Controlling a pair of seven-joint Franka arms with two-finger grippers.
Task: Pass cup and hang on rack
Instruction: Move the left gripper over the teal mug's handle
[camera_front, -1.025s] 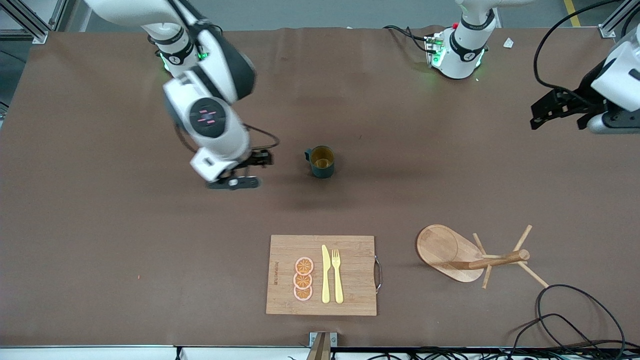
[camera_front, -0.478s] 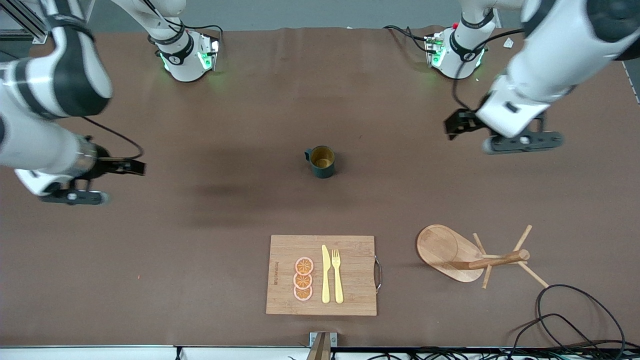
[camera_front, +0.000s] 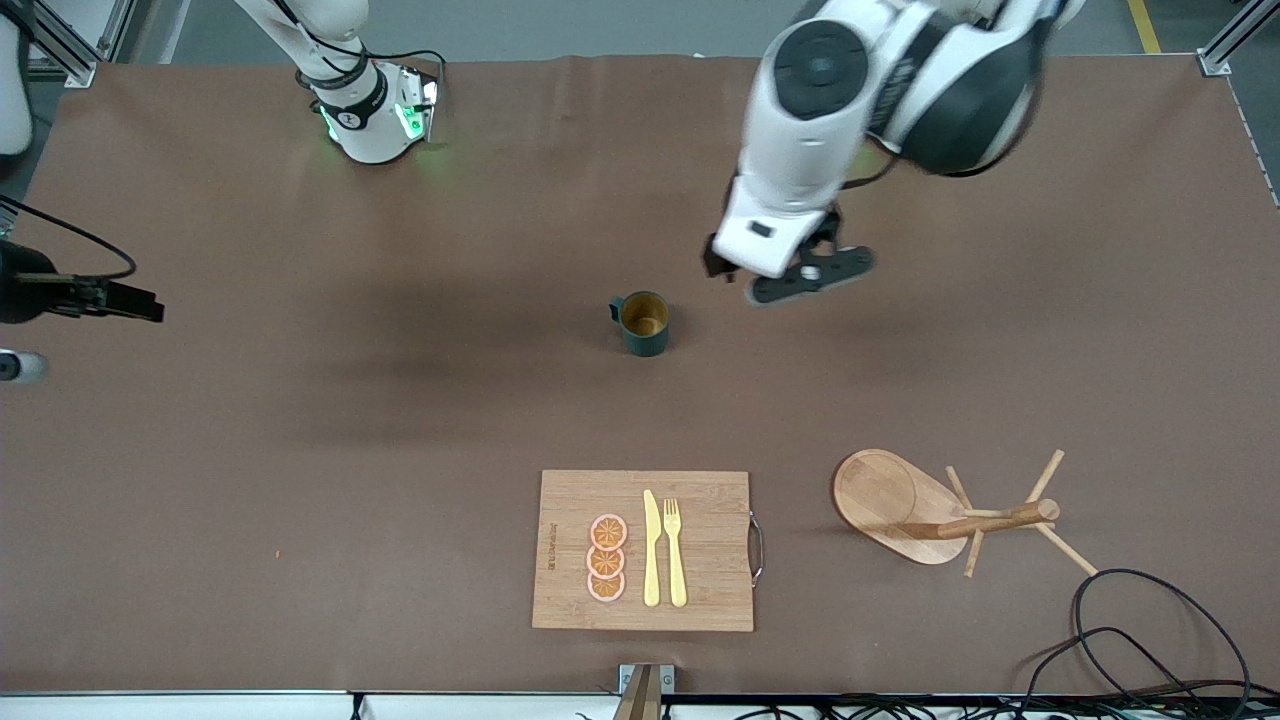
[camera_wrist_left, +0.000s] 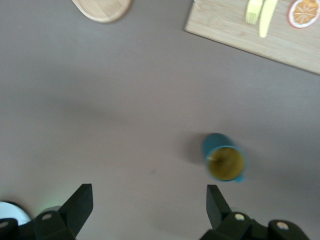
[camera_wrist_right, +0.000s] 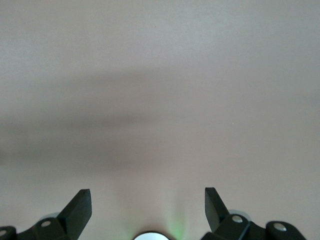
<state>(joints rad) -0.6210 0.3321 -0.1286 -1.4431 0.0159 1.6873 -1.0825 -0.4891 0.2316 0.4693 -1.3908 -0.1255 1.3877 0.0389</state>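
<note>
I'd take the cup (camera_front: 643, 323), rigid and probably light, by its wall (glaze looks slippery), leaving the handle free. My left claw (camera_front: 790, 275) hangs wide open and empty over the table (camera_front: 300, 500) beside it. The right claw (camera_wrist_right: 147, 200) waits equally spread, holding nothing, at its own end.

Right arm's black gripper (camera_front: 70, 330) half cut off at the front view's edge; small dark teal-green cup's (camera_wrist_left: 223, 160) side handle barely shows, blurred, in left wrist view

The cup (camera_front: 643, 323) is a small dark teal-green mug with a yellow-tan inside and a small side handle. It stands upright and empty on the bare brown table near the middle. The rack (camera_front: 950, 515) is a light wooden mug tree with an oval base, a thick post and thin angled pegs. It stands nearer the front camera, toward the left arm's end.
</note>
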